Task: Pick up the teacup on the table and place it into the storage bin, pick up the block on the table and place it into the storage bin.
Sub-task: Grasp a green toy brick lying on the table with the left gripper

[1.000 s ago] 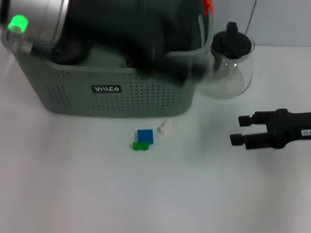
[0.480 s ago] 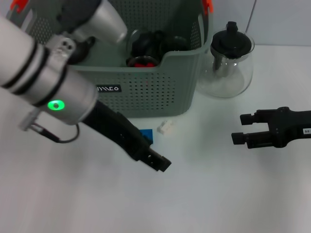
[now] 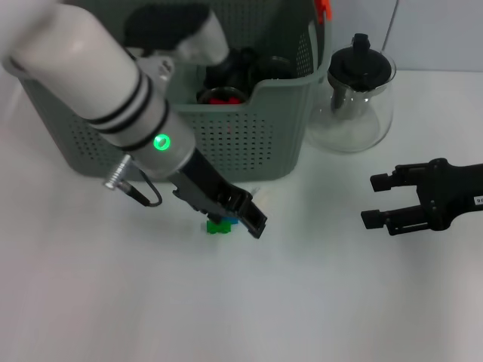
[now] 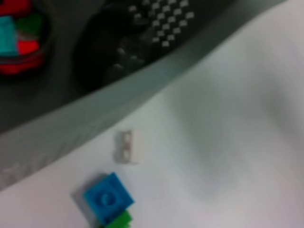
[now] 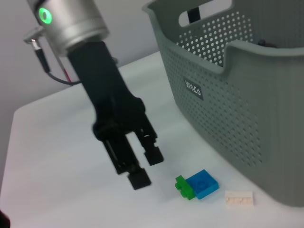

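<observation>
Just in front of the storage bin (image 3: 249,143), the blue-and-green block (image 5: 198,185) lies on the table (image 3: 339,302) beside the left gripper (image 5: 142,166), fingers spread, and looks light, stiff and smooth, best pinched across its flat sides, while the right gripper (image 3: 375,200) waits open, well apart.

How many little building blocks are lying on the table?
3: a blue block and a green block touching, and a white block apart beside them, all before the bin. More may hide.
</observation>
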Controlling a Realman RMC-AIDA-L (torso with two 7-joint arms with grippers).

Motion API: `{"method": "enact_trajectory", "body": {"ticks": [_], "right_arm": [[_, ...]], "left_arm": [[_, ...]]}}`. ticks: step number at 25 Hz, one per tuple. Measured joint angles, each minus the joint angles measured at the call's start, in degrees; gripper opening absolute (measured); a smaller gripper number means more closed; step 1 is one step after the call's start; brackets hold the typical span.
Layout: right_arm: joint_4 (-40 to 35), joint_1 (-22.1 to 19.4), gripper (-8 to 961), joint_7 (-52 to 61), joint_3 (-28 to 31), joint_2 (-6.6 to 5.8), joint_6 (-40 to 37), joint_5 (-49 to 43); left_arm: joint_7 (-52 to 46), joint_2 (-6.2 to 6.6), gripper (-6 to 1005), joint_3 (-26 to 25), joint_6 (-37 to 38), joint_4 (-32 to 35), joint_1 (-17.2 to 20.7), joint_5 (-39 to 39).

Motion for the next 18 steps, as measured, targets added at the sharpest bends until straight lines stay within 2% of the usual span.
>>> {"method": "enact_trajectory", "body": {"ticks": [3, 11, 15, 17, 18], "right_arm": [[-0.02, 0.48, 838, -1.22, -0.45, -0.20, 0.02, -0.12], [-0.04, 1.21, 838, -2.73, -1.34, -0.29, 0.26, -0.59], [0.07, 1.41, 837, -2.75, -1.37, -0.08, 0.22, -1.14], [0.47, 1.71, 837, -2.66, -1.38, 0.30, 0.49, -1.76], [0.47, 1.71, 838, -2.66, -1.38, 0.30, 0.49, -1.76]], "left_arm": [[-1.96, -0.26, 710, 3.15, -2.73, -1.93, -1.10, 2.26], [-2.30, -0.40, 709, 3.46, -6.30, -5.93, -1.34, 3.84], [-1.52, -0.03, 709, 3.94, -5.70, -4.58, -0.76, 5.10], [2.46, 0.05, 708, 3.92, -4.03, -0.80, 1.68, 4.66], [2.46, 0.05, 708, 3.92, -4.03, -0.80, 1.68, 4.66]]}}
